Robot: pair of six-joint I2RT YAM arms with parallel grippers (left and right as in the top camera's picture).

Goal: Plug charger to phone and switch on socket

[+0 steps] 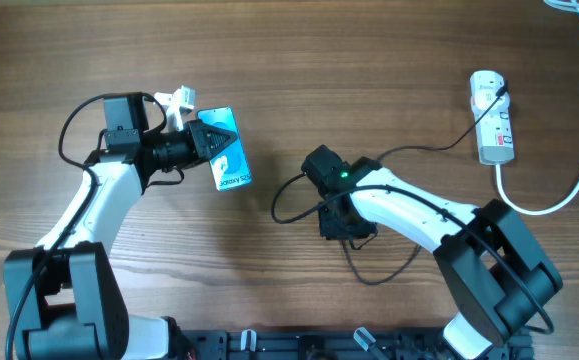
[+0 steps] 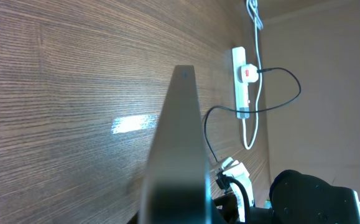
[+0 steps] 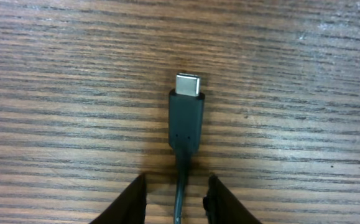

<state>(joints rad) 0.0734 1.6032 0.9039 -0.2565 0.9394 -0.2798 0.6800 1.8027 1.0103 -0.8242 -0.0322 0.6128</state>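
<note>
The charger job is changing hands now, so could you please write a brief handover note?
Left gripper: shut on the phone.
Right gripper: open, fingers straddling the charger cable just behind its connector.
Socket: at the far right, charger lead running to it.
Done: phone in grip.
Left: grasp connector, plug it into phone, switch socket on.

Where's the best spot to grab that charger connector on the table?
Pinch the charger's black sleeve behind the metal tip, coming from the cable side where the right gripper sits. It lies flat with straight sides exposed, and the tip needs to be free.
</note>
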